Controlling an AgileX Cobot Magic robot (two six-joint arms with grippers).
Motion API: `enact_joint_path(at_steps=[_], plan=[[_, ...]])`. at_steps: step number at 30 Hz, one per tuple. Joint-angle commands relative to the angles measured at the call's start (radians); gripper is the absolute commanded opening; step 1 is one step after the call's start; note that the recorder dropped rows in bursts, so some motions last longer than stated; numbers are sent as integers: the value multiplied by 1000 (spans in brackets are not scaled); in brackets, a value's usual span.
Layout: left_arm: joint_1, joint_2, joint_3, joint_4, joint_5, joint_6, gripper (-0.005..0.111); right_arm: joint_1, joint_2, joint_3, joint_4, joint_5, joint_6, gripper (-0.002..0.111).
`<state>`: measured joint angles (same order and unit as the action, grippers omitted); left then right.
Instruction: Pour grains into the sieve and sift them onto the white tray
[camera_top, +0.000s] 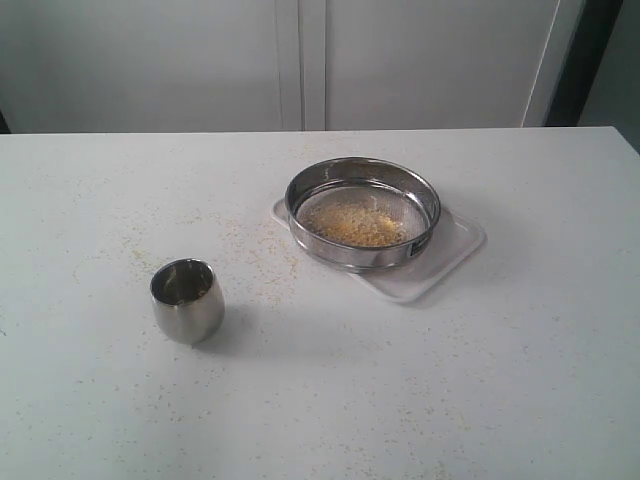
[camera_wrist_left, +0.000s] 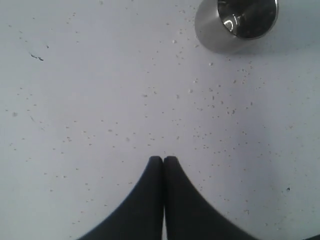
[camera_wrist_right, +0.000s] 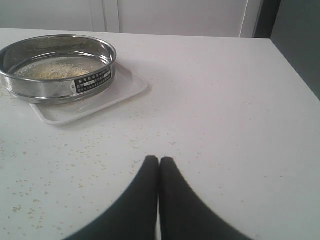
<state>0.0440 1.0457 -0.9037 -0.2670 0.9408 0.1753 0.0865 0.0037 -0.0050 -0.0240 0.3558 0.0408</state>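
The round steel sieve (camera_top: 363, 212) rests on the white tray (camera_top: 452, 250) right of the table's middle. Yellow-golden grains (camera_top: 360, 226) lie on its grey mesh. In the right wrist view the sieve (camera_wrist_right: 57, 67) sits on the tray (camera_wrist_right: 95, 102), well away from my right gripper (camera_wrist_right: 159, 161), which is shut and holds nothing. My left gripper (camera_wrist_left: 163, 160) is shut and empty above the bare table, apart from the steel cup (camera_wrist_left: 235, 22). Neither arm shows in the exterior view.
A small rounded steel cup (camera_top: 187, 299) stands upright at the front left, its inside dark. Stray grain specks (camera_top: 255, 265) are scattered over the white table. The table's far edge (camera_top: 150, 132) meets a white wall.
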Motion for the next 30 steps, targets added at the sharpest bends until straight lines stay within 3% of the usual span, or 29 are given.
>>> enact_joint_path(at_steps=[1, 10, 30], plan=[[5, -116, 81, -14, 4, 4, 0, -7, -4, 5, -3, -13, -3, 0], [2, -267, 214, -17, -4, 9, 0, -7, -4, 5, -3, -13, -3, 0], [2, -289, 227, 13, 14, 9, 0, -7, -4, 5, -3, -13, -3, 0]])
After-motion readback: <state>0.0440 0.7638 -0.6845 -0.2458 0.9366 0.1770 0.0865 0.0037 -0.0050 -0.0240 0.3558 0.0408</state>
